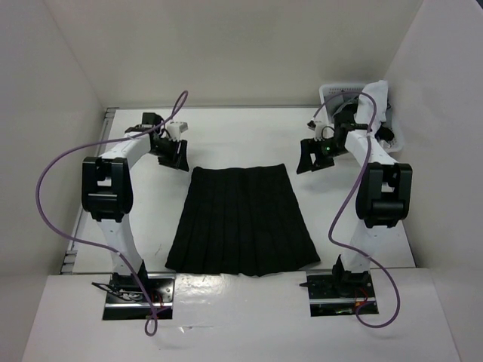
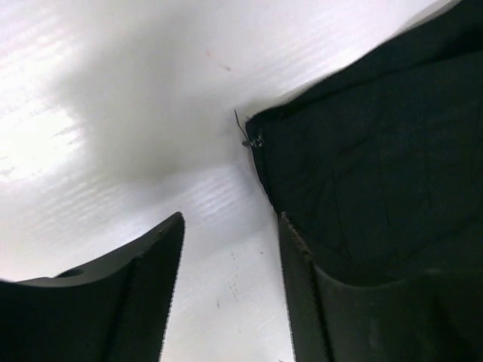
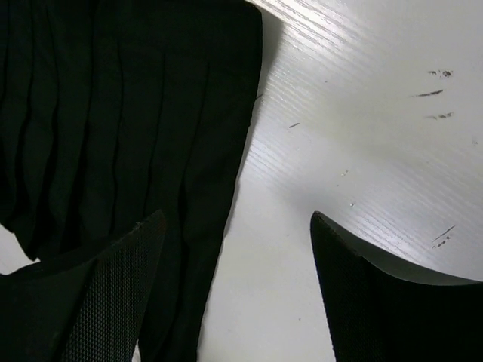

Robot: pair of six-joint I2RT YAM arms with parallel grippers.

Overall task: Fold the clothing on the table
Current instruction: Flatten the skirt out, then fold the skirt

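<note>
Skirt: black pleated soft-fabric skirt [image 1: 241, 220] flat in the middle of the white flat surface [image 1: 241, 132], narrow waistband far, wide hem near.
Left gripper [image 1: 175, 157]: at the far-left waistband corner, jaws parted, one finger over cloth, the other over bare surface; nothing pinched.
Right gripper [image 1: 311, 160]: just beside the far-right corner, jaws parted wider, cloth edge running between the fingers; nothing held. Hovering, not touching.
Step, at a guess: pinching both far corners for a fold toward the near hem.
Risk, empty close: thin cloth lying tight to the surface, so fingers may slide over the edge and shut on air.
Risk, single layer: catching only the top layer, leaving the skirt to gape open on the lift.
Risk, skew: left grip right at the corner, right grip just outside its corner, so likely a crooked fold line.
Risk, pleats: dragging instead of lifting, fanning or bunching the fine pleats.
Risk, snag: small dark fastening with a loose thread [image 2: 254, 140] at the left corner, liable to catch a finger.
</note>
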